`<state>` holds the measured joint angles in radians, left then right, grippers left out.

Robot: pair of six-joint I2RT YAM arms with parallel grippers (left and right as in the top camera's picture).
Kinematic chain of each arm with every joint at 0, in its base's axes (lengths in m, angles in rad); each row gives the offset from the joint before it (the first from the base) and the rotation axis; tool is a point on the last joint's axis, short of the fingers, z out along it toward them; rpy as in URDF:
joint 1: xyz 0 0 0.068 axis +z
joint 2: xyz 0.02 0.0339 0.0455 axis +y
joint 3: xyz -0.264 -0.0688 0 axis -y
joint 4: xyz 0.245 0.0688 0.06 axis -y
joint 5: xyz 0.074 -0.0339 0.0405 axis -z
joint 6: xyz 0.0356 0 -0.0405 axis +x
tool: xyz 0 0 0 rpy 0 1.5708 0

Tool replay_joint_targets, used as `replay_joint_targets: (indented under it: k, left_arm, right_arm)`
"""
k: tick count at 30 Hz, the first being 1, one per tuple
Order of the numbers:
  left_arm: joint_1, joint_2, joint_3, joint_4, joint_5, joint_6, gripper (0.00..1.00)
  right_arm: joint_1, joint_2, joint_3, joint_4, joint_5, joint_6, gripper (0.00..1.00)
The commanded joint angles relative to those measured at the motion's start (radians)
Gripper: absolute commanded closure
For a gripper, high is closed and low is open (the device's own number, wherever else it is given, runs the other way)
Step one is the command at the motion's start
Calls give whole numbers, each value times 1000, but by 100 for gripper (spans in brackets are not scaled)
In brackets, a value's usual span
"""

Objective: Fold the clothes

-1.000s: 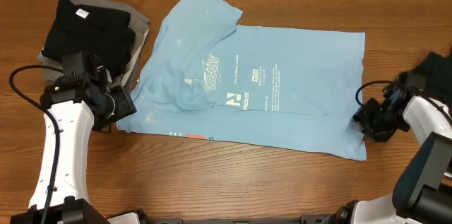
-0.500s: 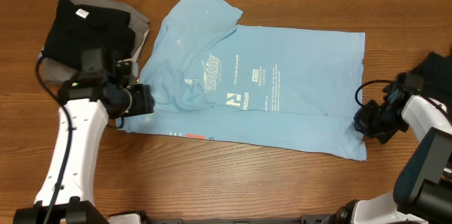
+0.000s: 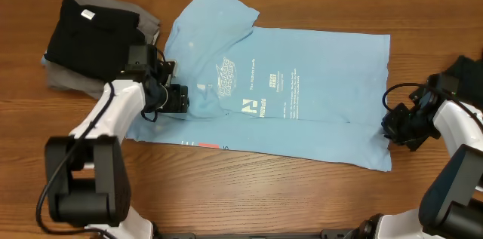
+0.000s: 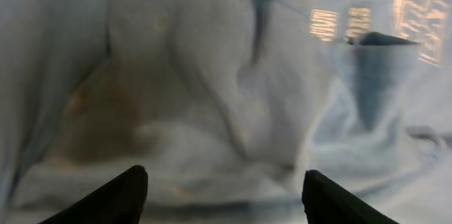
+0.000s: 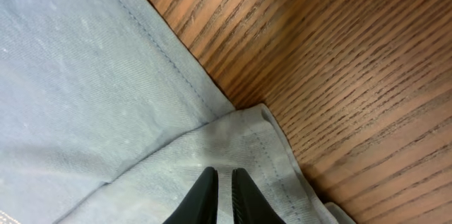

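The light blue T-shirt (image 3: 302, 81) with pale print lies spread across the middle of the table, bunched at its left side. My left gripper (image 3: 181, 97) hovers over that bunched part, open. In the left wrist view its gripper (image 4: 224, 185) has dark fingertips (image 4: 127, 192) set wide apart, with rumpled blue cloth (image 4: 212, 75) just ahead. My right gripper (image 3: 389, 127) is at the shirt's lower right corner. The right wrist view shows that gripper (image 5: 220, 185) nearly shut just over a folded layer of the hem (image 5: 233, 136).
A black T-shirt (image 3: 90, 28) lies on a grey one (image 3: 64, 81) at the back left, close to my left arm. A dark garment (image 3: 469, 73) sits at the right edge. Bare wooden table (image 3: 264, 194) runs along the front.
My left arm swung right from the table's left side onto the shirt's bunched part, its jaws widening. My right gripper closed almost fully just over the hem and stayed in place.
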<state>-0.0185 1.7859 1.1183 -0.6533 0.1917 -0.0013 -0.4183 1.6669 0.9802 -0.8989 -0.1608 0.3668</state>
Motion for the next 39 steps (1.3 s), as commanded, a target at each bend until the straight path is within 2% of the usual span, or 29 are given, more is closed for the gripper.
replay_joint_targets:
  k: [1,6,9,10,11,12,13,15,17,18,19,20,21,22,24,29,35,39]
  left_arm:
    - [-4,34,12,42,12,-38,29]
    - [-4,42,12,97,13,-67,55]
    - [-4,42,12,114,12,-70,63]
    - [-4,42,12,114,12,-70,63]
    - [-4,42,12,116,13,-70,58]
    - [-4,42,12,116,13,-70,43]
    - [-5,42,12,116,21,-68,34]
    - [-15,44,11,116,35,-50,34]
    - [-29,52,11,116,38,-35,39]
    - [-36,55,11,116,38,-27,43]
    - [-49,62,11,115,38,-28,52]
    - [-54,64,11,115,37,-27,57]
    - [-60,64,11,111,33,-27,66]
    - [-61,64,11,108,24,-28,79]
    - [-60,64,13,99,19,-33,96]
    - [-35,63,74,5,-47,-109,96]
    - [-15,63,174,-69,-53,-112,96]
    - [-15,63,203,-84,-68,-119,96]
  right_arm:
    - [0,-27,22,3,-9,6,88]
    - [0,-27,22,3,-9,6,88]
    - [0,-27,22,2,-10,3,88]
    - [0,-27,22,3,-12,3,88]
    - [0,-27,22,3,-13,3,87]
    - [0,-27,22,4,-16,3,87]
    - [0,-27,22,4,-16,3,87]
    - [0,-27,22,4,-16,3,87]
    - [0,-27,22,4,-16,3,87]
    - [0,-27,22,6,-16,3,87]
    - [0,-27,22,7,-16,3,87]
    - [0,-27,22,7,-16,3,87]
    - [0,-27,22,6,-16,3,87]
    - [0,-27,22,6,-16,3,87]
    - [0,-27,22,4,-16,3,87]
    - [0,-27,22,15,-21,-20,87]
    - [0,-27,22,34,-93,-73,87]
    - [0,-27,22,37,-110,-86,94]
